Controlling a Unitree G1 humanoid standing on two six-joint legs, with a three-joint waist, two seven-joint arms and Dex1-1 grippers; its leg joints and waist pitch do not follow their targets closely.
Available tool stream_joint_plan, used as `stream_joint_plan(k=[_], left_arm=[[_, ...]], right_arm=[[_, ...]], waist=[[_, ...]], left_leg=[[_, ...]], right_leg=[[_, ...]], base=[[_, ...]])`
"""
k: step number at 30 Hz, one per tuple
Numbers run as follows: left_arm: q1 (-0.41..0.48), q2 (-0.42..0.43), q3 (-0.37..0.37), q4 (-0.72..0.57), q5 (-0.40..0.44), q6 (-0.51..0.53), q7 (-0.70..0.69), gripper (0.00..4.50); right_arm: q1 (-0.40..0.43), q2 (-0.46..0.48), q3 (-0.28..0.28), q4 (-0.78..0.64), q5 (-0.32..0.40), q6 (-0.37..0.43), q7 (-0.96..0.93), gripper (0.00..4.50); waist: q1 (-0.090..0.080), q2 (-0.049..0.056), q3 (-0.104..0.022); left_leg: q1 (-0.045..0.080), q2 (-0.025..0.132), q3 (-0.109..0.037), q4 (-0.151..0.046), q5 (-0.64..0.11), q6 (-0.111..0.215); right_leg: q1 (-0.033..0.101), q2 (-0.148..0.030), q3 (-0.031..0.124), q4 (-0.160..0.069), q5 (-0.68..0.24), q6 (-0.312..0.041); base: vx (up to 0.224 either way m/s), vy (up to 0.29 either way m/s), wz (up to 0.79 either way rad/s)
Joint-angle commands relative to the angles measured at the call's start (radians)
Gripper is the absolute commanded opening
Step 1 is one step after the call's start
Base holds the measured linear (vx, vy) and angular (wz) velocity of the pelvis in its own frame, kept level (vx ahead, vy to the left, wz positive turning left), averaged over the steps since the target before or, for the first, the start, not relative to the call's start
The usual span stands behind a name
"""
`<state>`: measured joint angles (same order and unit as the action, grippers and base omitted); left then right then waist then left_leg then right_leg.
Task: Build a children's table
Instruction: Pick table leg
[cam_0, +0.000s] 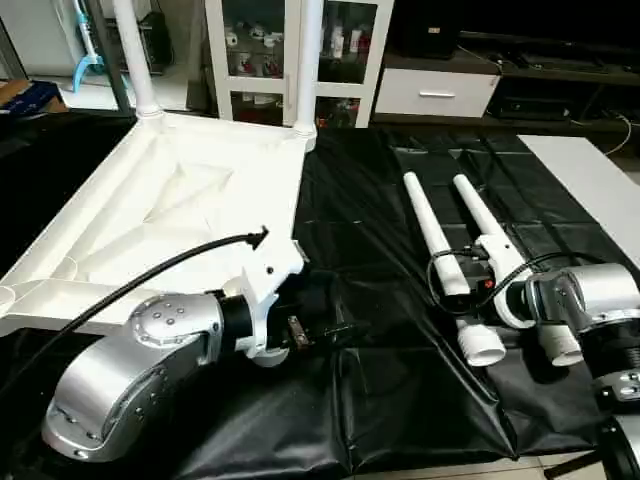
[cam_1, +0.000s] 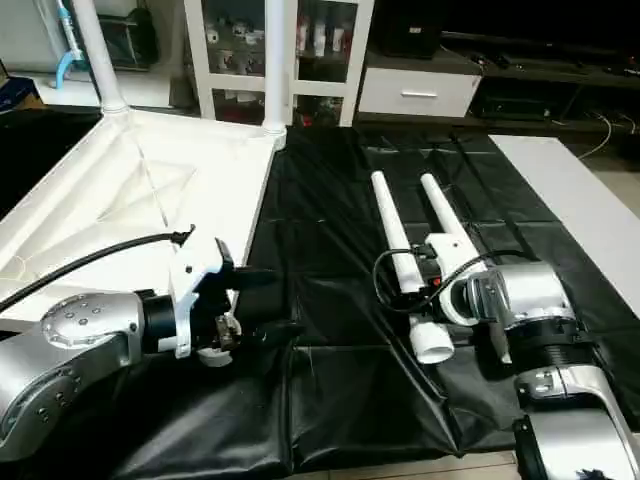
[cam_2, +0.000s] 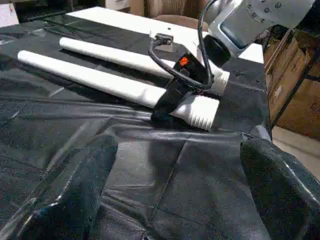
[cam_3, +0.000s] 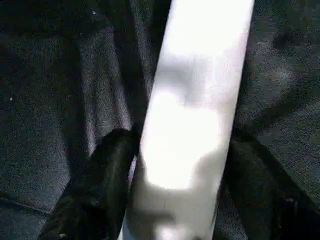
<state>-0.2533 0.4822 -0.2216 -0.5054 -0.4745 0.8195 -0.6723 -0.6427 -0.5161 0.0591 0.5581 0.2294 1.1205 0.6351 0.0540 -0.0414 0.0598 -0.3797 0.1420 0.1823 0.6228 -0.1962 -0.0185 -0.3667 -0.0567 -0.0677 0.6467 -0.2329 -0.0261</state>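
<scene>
Here the white table top (cam_0: 170, 215) lies upside down on the black sheet (cam_0: 380, 400), its ribbed underside facing up, at the robot's left. Two legs already stand upright in its far corner sockets: one (cam_0: 135, 60) at the far left corner and one (cam_0: 307, 65) at the far right corner, in front of the white glass-door cabinet (cam_0: 345, 50). Two loose legs lie side by side on the sheet at the right, the nearer-left leg (cam_0: 432, 235) and its neighbour (cam_0: 485, 225) just beside it, both with their wider threaded ends toward the robot. The right end effector (cam_3: 170, 165) sits with a black finger on either side of the nearer-left leg; the fingers look to be touching it, though the close wrist view makes real contact hard to judge. The left end effector (cam_2: 175, 190) hangs low over the bare sheet with its fingers (cam_2: 75, 190) spread wide, holding nothing, near the table top's closest edge.
</scene>
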Motion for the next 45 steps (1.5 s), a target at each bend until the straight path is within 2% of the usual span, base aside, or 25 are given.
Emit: stream_joint_plan(k=[1,4,9,10,12,13,14,15,16,17,19,20,21,22,23,25,27,29,30,31,32,35,37,40,45], left_arm=[[-0.018,0.0,-0.004,-0.007,0.001,0.004,0.005,4.4],[-0.023,-0.009,-0.001,0.001,0.01,-0.003,0.02,4.4],[-0.028,-0.071,0.033,0.025,0.034,-0.049,0.093,4.4],[-0.032,-0.095,0.048,0.032,0.032,-0.055,0.115,4.4],[-0.049,-0.15,0.082,0.054,0.035,-0.056,0.183,4.4],[-0.058,-0.169,0.084,0.065,0.062,-0.101,0.21,4.4],[-0.059,-0.17,0.084,0.066,0.064,-0.104,0.211,4.4],[-0.082,-0.17,0.075,0.082,0.083,-0.128,0.213,4.4],[-0.083,-0.17,0.075,0.083,0.083,-0.129,0.214,4.4],[-0.117,-0.204,0.081,0.13,0.177,-0.186,0.334,4.4],[-0.165,-0.235,0.105,0.158,0.204,-0.114,0.425,4.4],[-0.165,-0.235,0.105,0.158,0.204,-0.114,0.425,4.4],[-0.193,-0.255,0.136,0.17,0.152,-0.077,0.407,4.4],[-0.204,-0.263,0.15,0.177,0.123,-0.078,0.39,4.4],[-0.227,-0.28,0.179,0.192,0.083,-0.09,0.374,4.4],[-0.264,-0.312,0.227,0.221,0.031,-0.087,0.379,4.4],[-0.289,-0.327,0.252,0.244,-0.002,-0.08,0.377,4.4],[-0.332,-0.337,0.275,0.285,-0.027,-0.093,0.372,4.4],[-0.336,-0.339,0.277,0.289,-0.028,-0.095,0.372,4.4],[-0.371,-0.357,0.301,0.32,-0.03,-0.105,0.384,4.4],[-0.382,-0.363,0.311,0.329,-0.032,-0.108,0.39,4.4],[-0.413,-0.373,0.339,0.338,-0.059,-0.092,0.384,4.4],[-0.422,-0.376,0.351,0.332,-0.089,-0.077,0.38,4.4],[-0.426,-0.396,0.367,0.324,-0.134,-0.053,0.389,4.4],[-0.436,-0.412,0.377,0.321,-0.186,-0.022,0.372,4.4]], right_arm=[[-0.02,-0.015,-0.028,0.022,0.017,0.008,0.003,2.51],[-0.023,-0.005,-0.054,0.043,0.025,0.008,-0.004,2.16],[-0.005,0.002,-0.091,0.03,0.031,0.012,-0.031,1.95],[-0.001,0.003,-0.109,0.021,0.036,0.014,-0.04,1.91],[0.005,0.006,-0.154,-0.01,0.055,0.024,-0.056,1.89],[0.012,0.011,-0.187,-0.043,0.07,0.027,-0.069,1.88],[0.013,0.011,-0.19,-0.046,0.071,0.027,-0.07,1.87],[0.026,0.025,-0.245,-0.108,0.103,0.042,-0.08,1.86],[0.026,0.026,-0.246,-0.108,0.103,0.042,-0.08,1.86],[0.05,0.057,-0.334,-0.21,0.154,0.043,-0.096,1.86],[0.087,0.11,-0.433,-0.357,0.231,-0.008,-0.103,1.86],[0.087,0.11,-0.433,-0.357,0.231,-0.008,-0.103,1.86],[0.125,0.143,-0.474,-0.478,0.298,-0.055,-0.075,1.86],[0.136,0.156,-0.489,-0.523,0.334,-0.059,-0.058,1.86],[0.149,0.173,-0.514,-0.602,0.406,-0.034,-0.026,1.86],[0.157,0.196,-0.548,-0.693,0.514,0.004,0.009,1.86],[0.154,0.206,-0.569,-0.722,0.587,0.049,0.034,1.85],[0.16,0.202,-0.57,-0.742,0.659,0.089,0.098,1.85],[0.162,0.203,-0.57,-0.745,0.666,0.094,0.103,1.85],[0.173,0.213,-0.579,-0.759,0.715,0.127,0.13,1.85],[0.175,0.218,-0.584,-0.758,0.73,0.138,0.137,1.85],[0.193,0.225,-0.586,-0.763,0.818,0.16,0.161,1.85],[0.197,0.226,-0.592,-0.769,0.868,0.177,0.161,1.85],[0.198,0.218,-0.596,-0.765,0.908,0.193,0.148,1.85],[0.202,0.211,-0.591,-0.769,0.936,0.213,0.168,1.85]], waist=[[0.0,0.004,-0.057],[0.002,0.007,-0.059],[0.003,0.003,-0.059],[0.003,0.006,-0.057],[0.005,0.002,-0.059],[0.006,0.002,-0.059],[0.007,-0.001,-0.061],[0.007,0.0,-0.061],[0.01,-0.002,-0.062],[0.009,0.0,-0.06],[0.008,0.004,-0.062],[0.01,0.002,-0.064],[0.008,0.003,-0.063],[0.016,0.01,-0.065],[0.015,0.007,-0.065],[0.017,0.011,-0.067],[0.016,0.01,-0.064],[0.014,0.006,-0.061],[0.016,0.008,-0.06],[0.012,-0.002,-0.058],[0.019,0.003,-0.06],[0.018,-0.009,-0.06],[0.018,-0.01,-0.061],[0.018,-0.019,-0.061],[0.02,-0.019,-0.057]], left_leg=[[0.022,0.096,-0.038,-0.078,-0.152,-0.057],[0.022,0.096,-0.037,-0.077,-0.131,-0.051],[0.021,0.097,-0.035,-0.076,-0.138,-0.048],[0.02,0.097,-0.036,-0.077,-0.145,-0.048],[0.024,0.098,-0.033,-0.075,-0.148,-0.049],[0.02,0.099,-0.033,-0.076,-0.137,-0.046],[0.022,0.101,-0.033,-0.076,-0.129,-0.041],[0.021,0.1,-0.033,-0.077,-0.123,-0.037],[0.022,0.099,-0.031,-0.076,-0.115,-0.031],[0.021,0.102,-0.031,-0.079,-0.119,-0.027],[0.025,0.106,-0.034,-0.08,-0.122,-0.028],[0.026,0.106,-0.035,-0.078,-0.118,-0.026],[0.023,0.104,-0.035,-0.081,-0.114,-0.024],[0.028,0.105,-0.032,-0.077,-0.105,-0.027],[0.025,0.102,-0.032,-0.078,-0.095,-0.018],[0.025,0.102,-0.032,-0.077,-0.087,-0.001],[0.025,0.102,-0.032,-0.078,-0.091,0.005],[0.025,0.099,-0.03,-0.077,-0.116,-0.004],[0.027,0.097,-0.029,-0.076,-0.126,-0.006],[0.023,0.097,-0.028,-0.077,-0.133,-0.007],[0.026,0.099,-0.03,-0.076,-0.132,-0.009],[0.021,0.103,-0.033,-0.078,-0.096,-0.007],[0.022,0.101,-0.031,-0.076,-0.08,-0.007],[0.019,0.1,-0.029,-0.075,-0.061,0.0],[0.019,0.101,-0.029,-0.078,-0.081,-0.017]], right_leg=[[0.032,-0.107,0.07,-0.084,-0.119,-0.223],[0.033,-0.106,0.069,-0.08,-0.087,-0.23],[0.035,-0.108,0.069,-0.084,-0.094,-0.235],[0.035,-0.108,0.069,-0.085,-0.105,-0.233],[0.035,-0.108,0.07,-0.087,-0.104,-0.231],[0.037,-0.107,0.07,-0.087,-0.096,-0.228],[0.037,-0.107,0.07,-0.085,-0.089,-0.216],[0.037,-0.107,0.068,-0.084,-0.086,-0.215],[0.036,-0.107,0.07,-0.085,-0.083,-0.204],[0.035,-0.105,0.071,-0.087,-0.083,-0.194],[0.034,-0.108,0.07,-0.083,-0.067,-0.184],[0.034,-0.111,0.069,-0.083,-0.067,-0.181],[0.036,-0.111,0.067,-0.083,-0.068,-0.183],[0.03,-0.112,0.069,-0.082,-0.057,-0.182],[0.033,-0.109,0.068,-0.082,-0.035,-0.191],[0.032,-0.108,0.067,-0.08,-0.01,-0.203],[0.03,-0.107,0.066,-0.082,-0.015,-0.209],[0.029,-0.108,0.066,-0.09,-0.082,-0.207],[0.028,-0.108,0.066,-0.094,-0.107,-0.203],[0.029,-0.108,0.068,-0.1,-0.141,-0.192],[0.028,-0.112,0.068,-0.099,-0.151,-0.188],[0.029,-0.116,0.065,-0.096,-0.156,-0.173],[0.028,-0.116,0.065,-0.095,-0.147,-0.171],[0.028,-0.115,0.065,-0.094,-0.137,-0.17],[0.025,-0.116,0.065,-0.099,-0.176,-0.164]], base=[[0.0,0.0,0.0],[0.0,0.0,0.0],[0.0,0.0,0.0],[0.0,0.0,0.0],[0.0,0.0,0.0],[0.0,0.0,0.0],[0.0,0.0,0.0],[0.0,0.0,0.0],[0.0,0.0,0.0],[0.0,0.0,0.0],[0.0,0.0,0.0],[0.0,0.0,0.0],[0.0,0.0,0.0],[0.0,0.0,0.0],[0.0,0.0,0.0],[0.0,0.0,0.0],[0.0,0.0,0.0],[0.0,0.0,0.0],[0.0,0.0,0.0],[0.0,0.0,0.0],[0.0,0.0,0.0],[0.0,0.0,0.0],[0.0,0.0,0.0],[0.0,0.0,0.0],[0.0,0.0,0.0]])
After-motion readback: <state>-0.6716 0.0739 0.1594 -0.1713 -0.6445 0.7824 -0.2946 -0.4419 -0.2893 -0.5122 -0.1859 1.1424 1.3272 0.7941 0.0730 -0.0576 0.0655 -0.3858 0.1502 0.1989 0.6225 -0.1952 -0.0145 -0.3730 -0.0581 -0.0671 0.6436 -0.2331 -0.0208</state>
